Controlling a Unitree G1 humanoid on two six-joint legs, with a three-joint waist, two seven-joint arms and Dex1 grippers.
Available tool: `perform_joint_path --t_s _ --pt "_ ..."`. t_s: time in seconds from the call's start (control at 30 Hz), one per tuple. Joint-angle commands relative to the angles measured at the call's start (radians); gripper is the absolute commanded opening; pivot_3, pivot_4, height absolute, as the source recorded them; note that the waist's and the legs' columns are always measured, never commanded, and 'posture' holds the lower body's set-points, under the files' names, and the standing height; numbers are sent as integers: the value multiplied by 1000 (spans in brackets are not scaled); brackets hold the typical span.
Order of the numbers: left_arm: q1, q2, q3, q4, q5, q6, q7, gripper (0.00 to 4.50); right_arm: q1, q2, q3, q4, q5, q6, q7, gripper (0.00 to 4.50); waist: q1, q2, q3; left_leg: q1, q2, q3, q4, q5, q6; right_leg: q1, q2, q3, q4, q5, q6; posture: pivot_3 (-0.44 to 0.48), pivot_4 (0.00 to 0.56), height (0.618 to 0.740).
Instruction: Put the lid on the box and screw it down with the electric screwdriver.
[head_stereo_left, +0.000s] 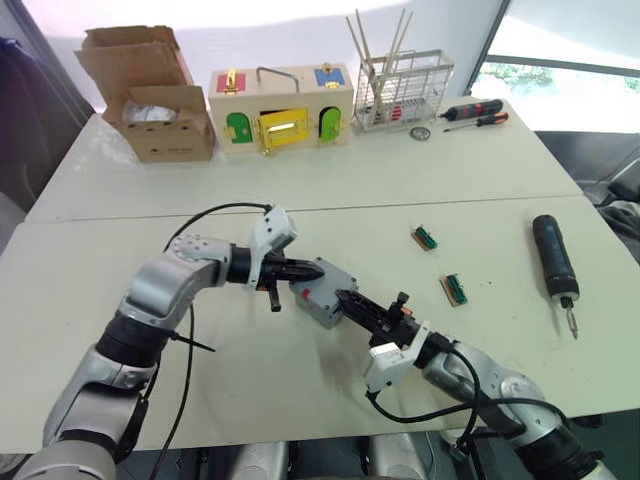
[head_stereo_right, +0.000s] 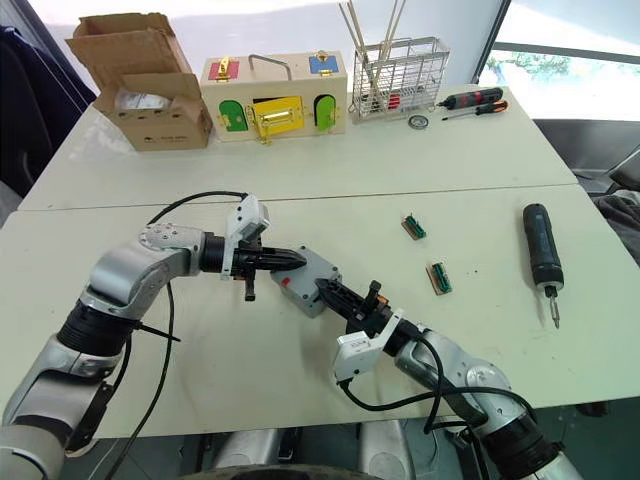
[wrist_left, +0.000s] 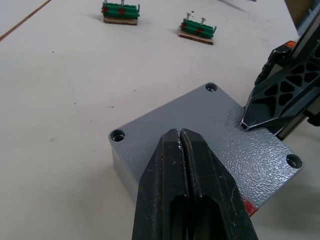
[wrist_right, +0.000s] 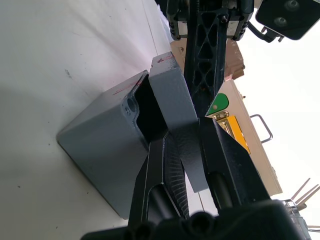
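The grey box (head_stereo_left: 312, 300) stands mid-table with its red mark on the near side. The lid (wrist_right: 172, 95) lies over it, lifted at one edge so that a gap shows above the box (wrist_right: 100, 145). My right gripper (wrist_right: 180, 132) is shut on that lifted edge, one finger under the lid and one over it. From the other side my left gripper (wrist_left: 180, 134) is shut, its tip resting on top of the lid (wrist_left: 240, 150). The electric screwdriver (head_stereo_left: 553, 258) lies on the table far to the right, bit toward the front edge.
Two small green terminal blocks (head_stereo_left: 425, 237) (head_stereo_left: 455, 289) lie between the box and the screwdriver. At the back stand a cardboard box (head_stereo_left: 150, 100), a wooden box with coloured doors (head_stereo_left: 280, 108), a wire rack (head_stereo_left: 402, 92) and two hand screwdrivers (head_stereo_left: 475, 112).
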Motion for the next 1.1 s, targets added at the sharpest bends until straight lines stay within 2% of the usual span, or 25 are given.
perform_joint_path --t_s 0.03,0.13,0.2,0.3,0.67,1.07,1.1 --pt "24 -3 -51 17 64 -22 8 0 37 -19 19 27 -9 2 14 1119 1 1 -2 0 0 0 0 0 0 0 0 0 0 0 0 0 150 739" --pt "26 -4 -78 26 104 -35 15 0 50 -23 16 30 2 7 19 2420 -2 -1 -5 4 0 0 0 0 1 4 0 0 -1 0 0 0 150 739" --pt "35 -4 -98 29 129 -40 20 0 56 -29 12 26 -7 10 12 3197 -3 0 -8 16 0 0 -4 -4 7 17 0 0 -4 -1 1 0 150 739" --pt "48 -4 -127 54 182 -71 40 0 59 -36 7 23 -10 10 3 4058 -2 -1 -12 31 1 0 -5 -10 12 30 0 0 -4 -7 -1 0 150 739" --pt "58 -2 -142 129 264 -113 65 0 65 -49 -1 29 -10 4 -6 4058 -2 -1 -33 34 6 0 -5 -12 12 33 2 0 -4 -11 -4 0 150 739" --pt "70 -23 -127 111 261 -116 82 0 78 -56 -22 38 37 5 -9 4058 0 1 -32 33 7 0 -4 -13 11 32 2 0 -4 -11 -4 0 150 739" --pt "70 -24 -124 107 259 -116 83 0 81 -56 -30 37 49 7 -9 3767 0 1 -32 33 7 0 -4 -13 11 32 2 0 -4 -11 -4 0 150 739"
